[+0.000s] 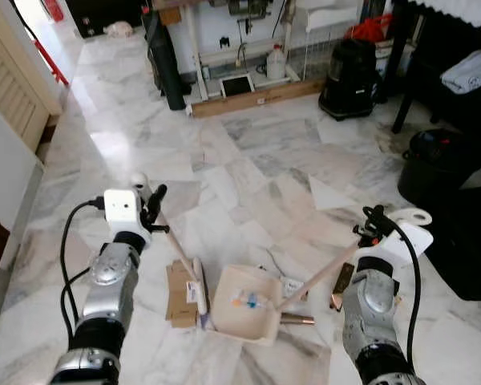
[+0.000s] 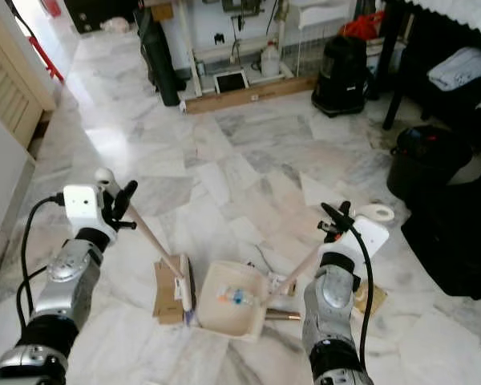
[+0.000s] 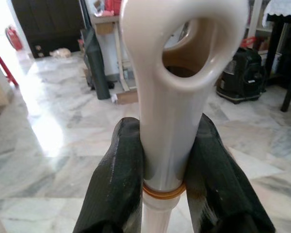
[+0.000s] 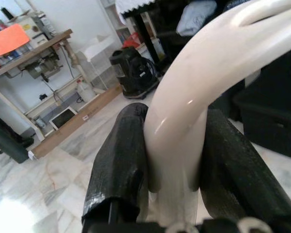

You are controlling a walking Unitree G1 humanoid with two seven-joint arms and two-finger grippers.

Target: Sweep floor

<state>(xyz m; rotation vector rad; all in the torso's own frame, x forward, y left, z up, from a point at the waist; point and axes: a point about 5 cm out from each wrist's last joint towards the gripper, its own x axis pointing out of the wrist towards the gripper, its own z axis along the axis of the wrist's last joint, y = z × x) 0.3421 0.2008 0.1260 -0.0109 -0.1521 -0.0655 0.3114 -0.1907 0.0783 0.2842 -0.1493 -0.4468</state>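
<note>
Dustpan (image 1: 244, 309) taken as landmark, lying on marble floor (image 1: 248, 152) with scraps inside. Left gripper (image 3: 160, 160) clamped on brush (image 1: 194, 290) handle; right gripper (image 4: 177, 160) clamped on dustpan handle. Cardboard (image 1: 176, 293) beside pan could be snagged; pan on floor, scraps inside.

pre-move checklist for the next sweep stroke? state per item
1. Left hand clamped on the broom handle: ok.
2. Right hand clamped on the dustpan handle: ok.
3. Dustpan on the floor, debris inside: ok.
4. Broom head beside the dustpan's left edge: ok.
5. Cardboard piece left of the broom, not in the pan: not ok.
6. Dustpan lip flush with the floor: cannot tell.
</note>
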